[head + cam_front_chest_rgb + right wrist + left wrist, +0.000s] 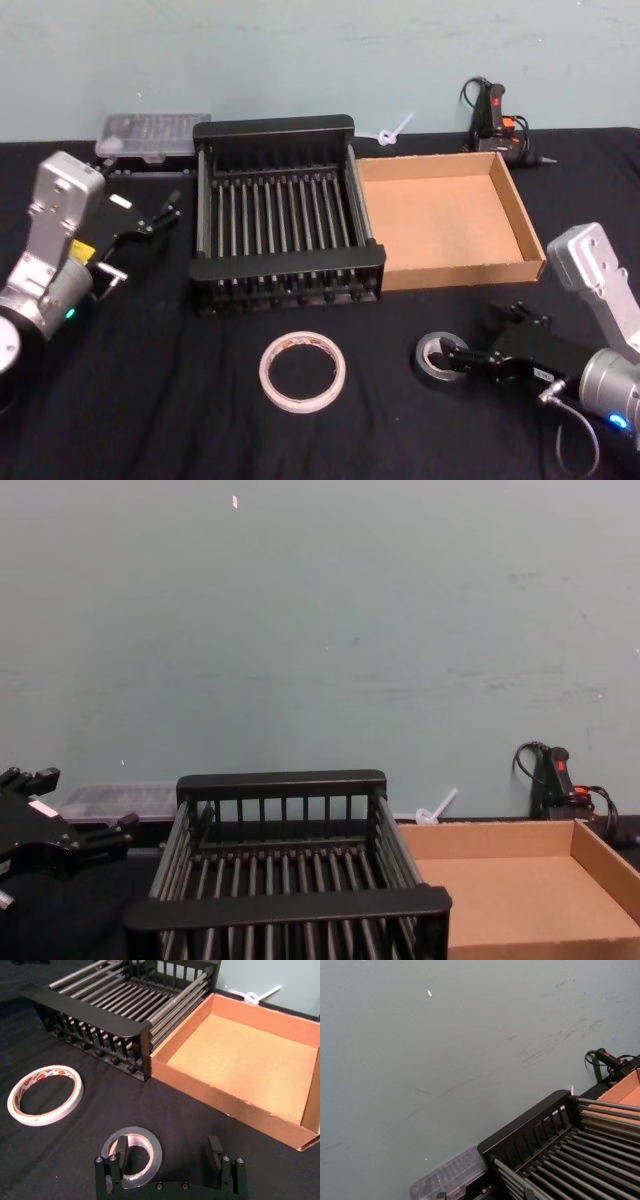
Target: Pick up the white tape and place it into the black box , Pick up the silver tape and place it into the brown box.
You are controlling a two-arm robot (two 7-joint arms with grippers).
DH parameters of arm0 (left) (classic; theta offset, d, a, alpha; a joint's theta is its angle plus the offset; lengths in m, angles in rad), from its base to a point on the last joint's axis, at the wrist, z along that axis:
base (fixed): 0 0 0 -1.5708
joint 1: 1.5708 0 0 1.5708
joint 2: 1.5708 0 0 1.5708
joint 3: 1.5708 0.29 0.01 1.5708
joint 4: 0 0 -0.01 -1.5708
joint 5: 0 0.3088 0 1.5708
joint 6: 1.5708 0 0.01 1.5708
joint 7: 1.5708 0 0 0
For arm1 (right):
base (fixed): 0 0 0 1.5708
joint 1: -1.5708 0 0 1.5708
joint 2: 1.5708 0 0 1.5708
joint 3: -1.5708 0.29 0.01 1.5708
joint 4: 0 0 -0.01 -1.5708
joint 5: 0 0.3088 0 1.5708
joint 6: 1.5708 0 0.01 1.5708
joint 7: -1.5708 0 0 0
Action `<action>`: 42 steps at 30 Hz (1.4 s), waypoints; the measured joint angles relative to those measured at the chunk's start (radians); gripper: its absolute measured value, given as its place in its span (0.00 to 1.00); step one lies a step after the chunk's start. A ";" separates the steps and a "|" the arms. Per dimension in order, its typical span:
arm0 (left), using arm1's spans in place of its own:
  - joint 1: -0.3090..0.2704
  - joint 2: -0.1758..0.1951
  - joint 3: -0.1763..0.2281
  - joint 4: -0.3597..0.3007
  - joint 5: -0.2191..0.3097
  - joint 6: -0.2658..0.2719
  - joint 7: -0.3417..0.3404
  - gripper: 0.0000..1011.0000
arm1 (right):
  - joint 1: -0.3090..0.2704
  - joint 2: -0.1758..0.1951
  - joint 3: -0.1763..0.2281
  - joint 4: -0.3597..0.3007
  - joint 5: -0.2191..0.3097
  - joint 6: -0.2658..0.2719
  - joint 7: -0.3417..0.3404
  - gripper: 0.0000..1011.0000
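The white tape (302,371) (45,1094) lies flat on the black cloth in front of the black box (285,132) (85,1010) (285,905). To its right lies the silver tape (436,357) (150,1141), in front of the brown box (455,272) (230,1105) (520,830). My right gripper (478,338) (167,1157) is open and low at the silver tape, one finger over its core and the other outside it. Left of the black box, my left gripper (165,210) (80,800) hovers open and holds nothing.
A clear plastic case (152,133) (447,1177) sits at the back left behind the black box. A black corded tool (495,110) (555,775) and a white tie (395,130) lie at the back right by the teal wall.
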 joint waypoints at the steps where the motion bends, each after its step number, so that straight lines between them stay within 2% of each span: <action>1: 0.000 0.000 0.000 0.000 0.000 0.000 0.000 0.99 | 0.001 -0.001 0.000 0.001 -0.002 0.002 0.001 0.99; 20: 0.000 0.000 0.000 0.000 0.000 0.000 0.000 0.99 | 0.040 -0.036 -0.012 0.045 -0.053 0.025 0.020 0.99; 42: 0.000 0.000 0.000 0.000 0.000 0.000 0.000 0.99 | 0.048 -0.049 -0.016 0.062 -0.074 0.048 0.040 0.99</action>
